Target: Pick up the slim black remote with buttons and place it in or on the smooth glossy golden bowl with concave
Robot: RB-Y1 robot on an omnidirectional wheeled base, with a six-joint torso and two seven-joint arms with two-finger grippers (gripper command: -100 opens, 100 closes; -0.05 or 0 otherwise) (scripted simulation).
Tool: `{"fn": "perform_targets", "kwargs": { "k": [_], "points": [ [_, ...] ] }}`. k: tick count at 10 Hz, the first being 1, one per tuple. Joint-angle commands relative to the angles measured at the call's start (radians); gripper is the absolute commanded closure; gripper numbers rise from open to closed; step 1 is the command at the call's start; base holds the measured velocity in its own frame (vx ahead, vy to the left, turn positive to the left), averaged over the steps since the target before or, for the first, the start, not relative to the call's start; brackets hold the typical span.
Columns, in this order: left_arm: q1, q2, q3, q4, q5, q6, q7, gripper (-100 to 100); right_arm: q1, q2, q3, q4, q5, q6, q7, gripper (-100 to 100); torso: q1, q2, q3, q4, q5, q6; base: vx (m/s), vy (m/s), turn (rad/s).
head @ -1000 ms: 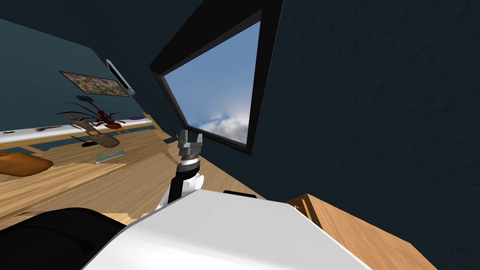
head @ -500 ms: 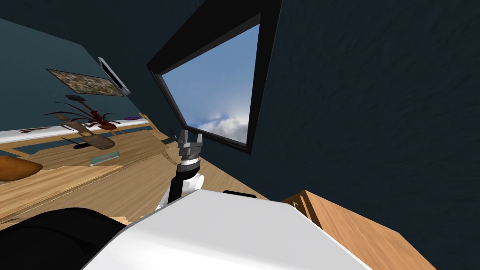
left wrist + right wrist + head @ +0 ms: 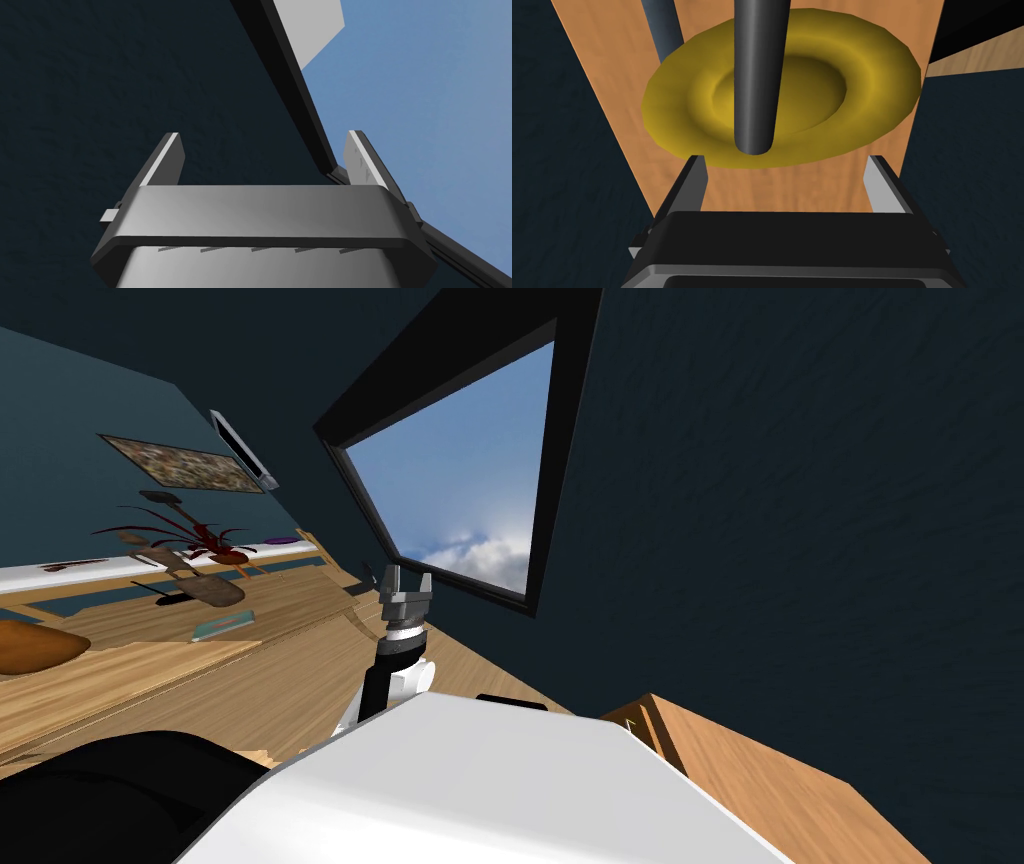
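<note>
1. Your right gripper (image 3: 787, 157) stood wide open and empty, just short of the golden bowl (image 3: 872, 75), with bare wooden surface (image 3: 812, 190) between its fingers.
2. The remote (image 3: 755, 75) lay across the bowl. Its rounded near end sat over the rim nearest the gripper, and its far end ran out of frame. Whether it touched the bowl's hollow or bridged the rim could not be told.
3. The placing looked done, which left the withdrawal as the step in hand. You would do best to back the hand straight along its own line, fingers wide. The remote's end pointed at the gap between them, and a nudge could tip it off.
4. The remote showed as a slim, smooth, dark grey bar with a soft sheen, and no buttons could be made out. The bowl was glossy yellow-gold, with a broad rim around a shallow hollow.
5. Your left gripper (image 3: 405, 584) was held up out in front, fingers wide apart and holding nothing.
</note>
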Motion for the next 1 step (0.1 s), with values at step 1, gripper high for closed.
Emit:
{"fn": "perform_targets", "kwargs": {
  "k": [1],
  "points": [
    [0.0, 0.0, 0.0, 0.0, 0.0, 0.0, 0.0, 0, 0.0, 0.0, 0.0, 0.0, 0.0, 0.0, 0.0, 0, 0.0, 0.0, 0.0, 0.0, 0.0, 0.0, 0.0, 0.0, 0.0]
  ]
}}
